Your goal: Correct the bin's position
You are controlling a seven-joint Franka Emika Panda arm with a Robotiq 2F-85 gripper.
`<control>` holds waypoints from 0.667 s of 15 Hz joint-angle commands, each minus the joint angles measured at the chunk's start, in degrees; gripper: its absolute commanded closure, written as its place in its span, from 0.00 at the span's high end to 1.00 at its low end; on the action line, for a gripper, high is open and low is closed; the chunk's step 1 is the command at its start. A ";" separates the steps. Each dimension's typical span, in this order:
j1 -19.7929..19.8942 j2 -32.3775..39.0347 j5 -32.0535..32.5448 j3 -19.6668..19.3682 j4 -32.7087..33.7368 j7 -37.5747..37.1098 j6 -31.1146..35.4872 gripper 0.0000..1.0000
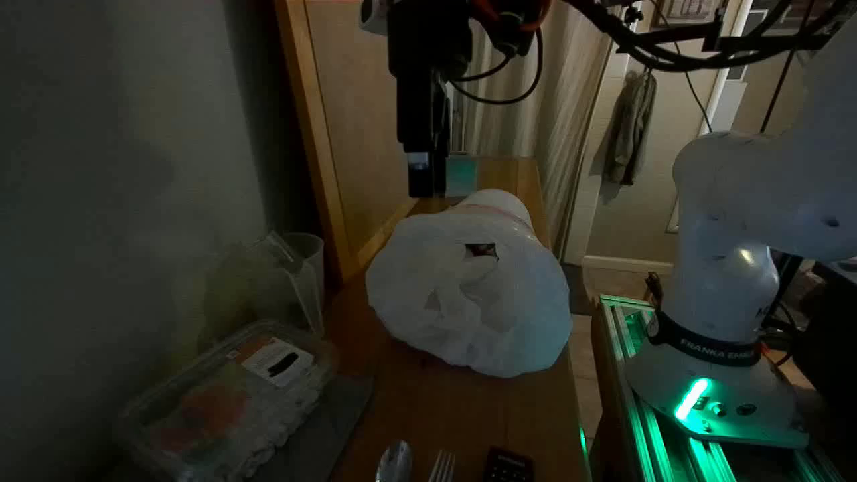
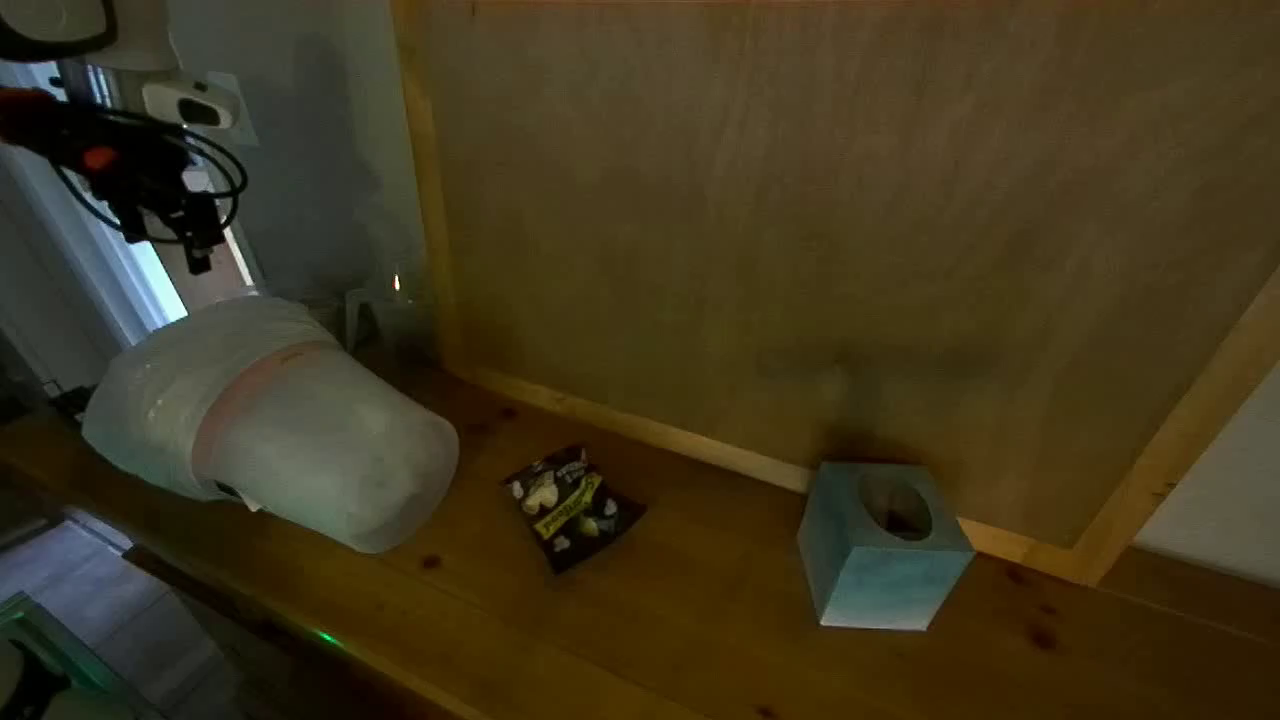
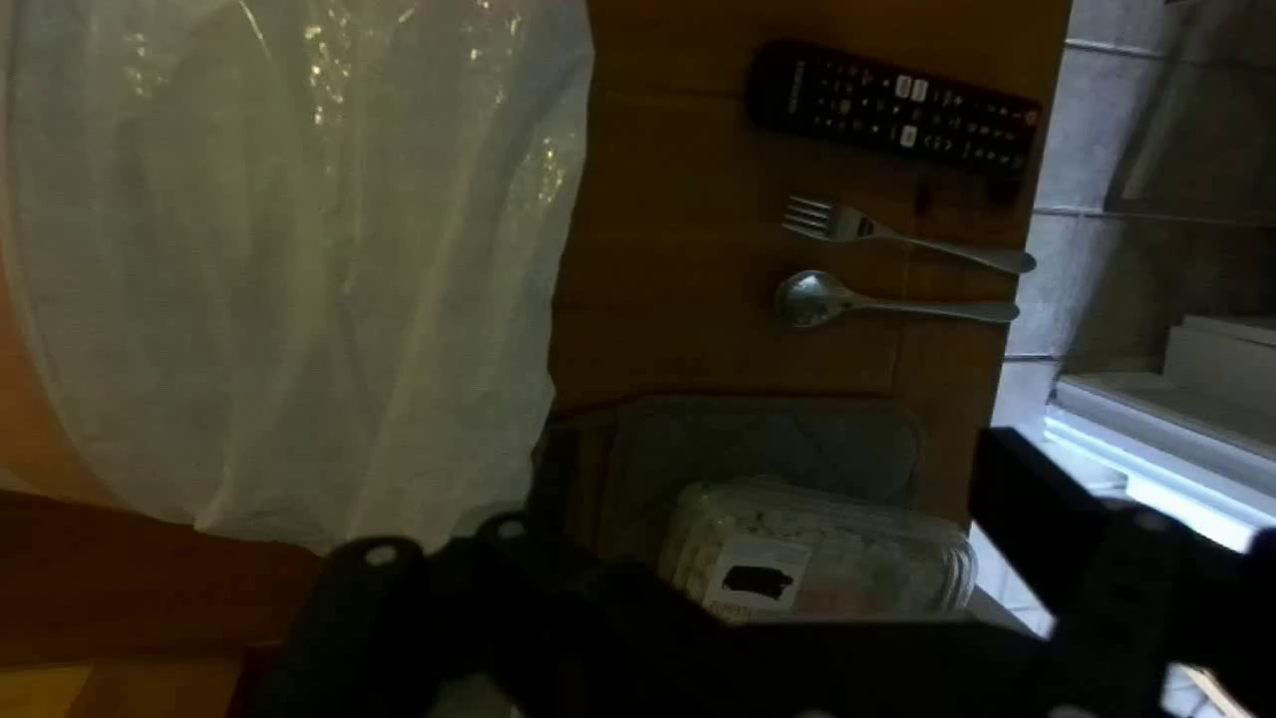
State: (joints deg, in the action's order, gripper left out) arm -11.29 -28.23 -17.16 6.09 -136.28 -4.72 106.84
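Pincer (image 1: 430,186) apart, at eleven o'clock of the toppled bin (image 2: 335,440) in both exterior views; best clamp rim and bag (image 1: 469,328) together, tip upright slowly.

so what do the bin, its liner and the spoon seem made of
The bin looks like plastic with a dull finish: its wall is smooth and milky. Its liner seems thin plastic film, somewhat glossy, given the crinkles and small glints. The spoon is probably polished metal, from its silvery shine; which metal, I can't tell.
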 commanded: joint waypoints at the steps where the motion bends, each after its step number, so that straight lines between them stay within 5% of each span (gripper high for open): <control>1: 0.83 -0.02 -0.31 0.68 0.13 0.29 -0.24 1.00; 8: 0.83 -0.02 -0.31 0.68 0.13 0.29 -0.24 1.00; 10: 2.31 -0.27 3.55 2.55 1.24 -4.55 -2.66 1.00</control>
State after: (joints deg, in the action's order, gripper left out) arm -11.03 -28.24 -16.83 6.34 -136.27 -5.04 106.73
